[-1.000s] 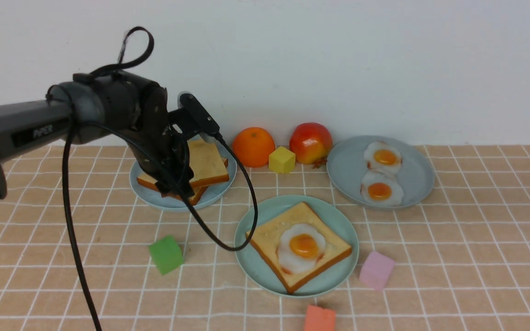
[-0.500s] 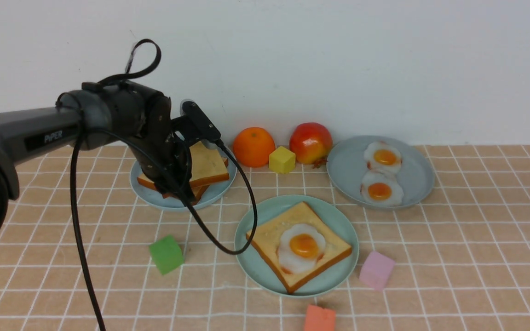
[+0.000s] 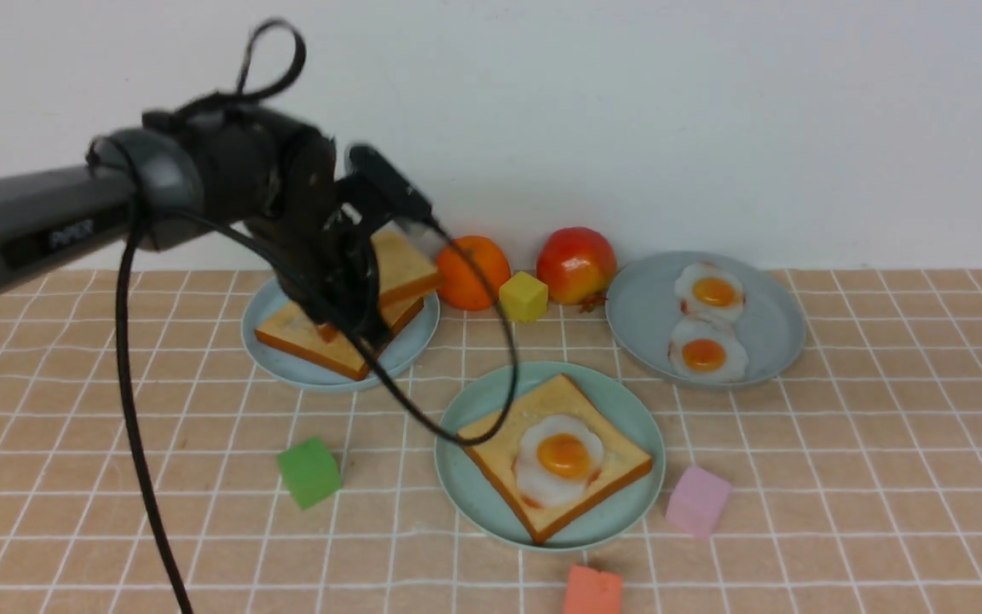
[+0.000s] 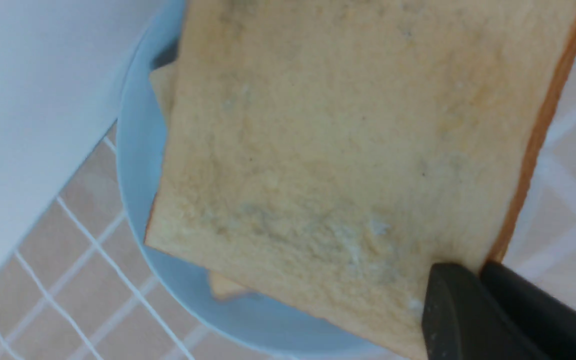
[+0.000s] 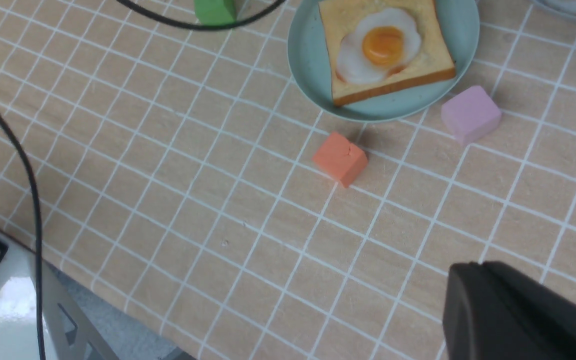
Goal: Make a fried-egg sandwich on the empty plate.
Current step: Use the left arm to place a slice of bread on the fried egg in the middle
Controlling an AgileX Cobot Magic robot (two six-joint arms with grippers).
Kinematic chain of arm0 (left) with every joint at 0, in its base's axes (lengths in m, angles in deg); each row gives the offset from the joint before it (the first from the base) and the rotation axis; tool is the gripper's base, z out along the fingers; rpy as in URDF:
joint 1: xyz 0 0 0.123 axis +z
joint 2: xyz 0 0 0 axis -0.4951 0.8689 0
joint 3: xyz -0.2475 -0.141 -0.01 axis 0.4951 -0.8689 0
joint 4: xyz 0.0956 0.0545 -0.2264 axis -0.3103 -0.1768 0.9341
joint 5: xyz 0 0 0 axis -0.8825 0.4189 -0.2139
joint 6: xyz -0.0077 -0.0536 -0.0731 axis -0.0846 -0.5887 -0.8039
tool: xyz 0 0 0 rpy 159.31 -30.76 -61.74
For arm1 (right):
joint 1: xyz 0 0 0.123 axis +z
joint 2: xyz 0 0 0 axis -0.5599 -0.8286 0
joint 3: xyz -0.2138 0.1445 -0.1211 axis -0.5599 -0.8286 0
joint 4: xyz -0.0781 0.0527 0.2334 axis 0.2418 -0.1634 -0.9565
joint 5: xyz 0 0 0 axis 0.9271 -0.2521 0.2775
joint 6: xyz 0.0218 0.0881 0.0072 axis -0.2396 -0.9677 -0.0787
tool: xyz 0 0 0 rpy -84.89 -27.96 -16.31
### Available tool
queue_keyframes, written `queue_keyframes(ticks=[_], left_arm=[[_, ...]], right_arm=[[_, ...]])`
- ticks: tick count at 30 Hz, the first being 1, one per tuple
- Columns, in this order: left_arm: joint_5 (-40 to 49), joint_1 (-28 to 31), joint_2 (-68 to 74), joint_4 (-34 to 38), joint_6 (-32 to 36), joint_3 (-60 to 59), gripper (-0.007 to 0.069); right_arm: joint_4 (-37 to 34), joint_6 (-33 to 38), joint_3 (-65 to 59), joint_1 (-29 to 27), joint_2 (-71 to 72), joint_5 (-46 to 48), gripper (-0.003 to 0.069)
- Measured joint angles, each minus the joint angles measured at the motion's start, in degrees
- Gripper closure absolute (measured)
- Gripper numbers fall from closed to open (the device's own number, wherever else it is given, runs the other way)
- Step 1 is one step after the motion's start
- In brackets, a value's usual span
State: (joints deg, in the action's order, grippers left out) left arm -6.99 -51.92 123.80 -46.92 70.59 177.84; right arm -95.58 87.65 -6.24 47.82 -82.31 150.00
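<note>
My left gripper point(image 3: 351, 314) is shut on one corner of a golden toast slice point(image 3: 406, 264), which hangs tilted above the pale blue plate point(image 3: 286, 367). In the left wrist view the slice point(image 4: 343, 150) fills the frame, pinched at its crust by the left gripper point(image 4: 483, 270). A second slice point(image 3: 303, 337) lies on that plate. The mint-green plate point(image 3: 474, 503) in the middle carries a toast slice point(image 3: 499, 435) with a fried egg point(image 3: 561, 456) on top. The shut right gripper point(image 5: 473, 267) hovers over the cloth, apart from the plate point(image 5: 308, 75).
A grey-blue plate point(image 3: 653, 324) at the back right holds two fried eggs. An orange point(image 3: 478, 273), a yellow cube point(image 3: 522, 296) and an apple point(image 3: 574, 264) stand by the wall. Green point(image 3: 309, 472), pink point(image 3: 697, 501) and orange-red point(image 3: 592, 591) cubes lie around the mint-green plate.
The left gripper closed on the top toast slice and raised it off the stack, tilting it up and to the right. The right arm has hardly moved.
</note>
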Motion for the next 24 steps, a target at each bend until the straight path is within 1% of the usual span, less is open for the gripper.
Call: queue_keyframes(ticks=[1,4,5,7,8,10,12,14,17,24], left_arm=[[0.92,-1.31,-1.49,0.02,-1.22,-0.44,0.0624],[3.92,-8.31,-6.44,0.19,-7.74,-3.65,0.0624],[4.7,-9.8,-7.08,0.35,-9.49,-4.34,0.0624],[6.19,-15.21,-8.3,0.81,-13.87,-6.76,0.0624],[6.29,-16.15,-8.39,0.81,-14.67,-7.15,0.0624],[6.2,-20.93,-8.28,0.87,-18.41,-8.88,0.0624],[5.33,-23.68,-7.51,0.19,-19.94,-9.23,0.0624],[3.51,-25.44,-6.56,-0.57,-20.49,-9.38,0.0624],[1.4,-26.46,-5.32,-1.2,-20.94,-9.43,0.0624],[-0.68,-26.65,-1.2,-4.03,-23.13,-9.43,0.0624]], right_arm=[[0.0,0.16,0.0,0.0,0.1,0.15,0.0629],[0.0,0.33,-0.09,0.0,1.4,0.99,0.0627],[0.0,0.33,-0.08,0.0,2.02,1.13,0.0627],[0.06,0.37,-0.15,0.0,4.14,1.29,0.0627],[0.06,0.37,-0.15,0.0,4.36,1.29,0.0627],[0.06,0.37,-0.54,0.0,6.89,1.29,0.0627],[0.18,0.39,-1.44,0.0,9.27,1.29,0.0627],[0.3,0.49,-2.35,0.0,10.92,1.32,0.0627],[0.43,0.54,-3.59,0.0,12.53,1.38,0.0627],[0.47,0.54,-5.88,0.0,14.46,1.94,0.0627]])
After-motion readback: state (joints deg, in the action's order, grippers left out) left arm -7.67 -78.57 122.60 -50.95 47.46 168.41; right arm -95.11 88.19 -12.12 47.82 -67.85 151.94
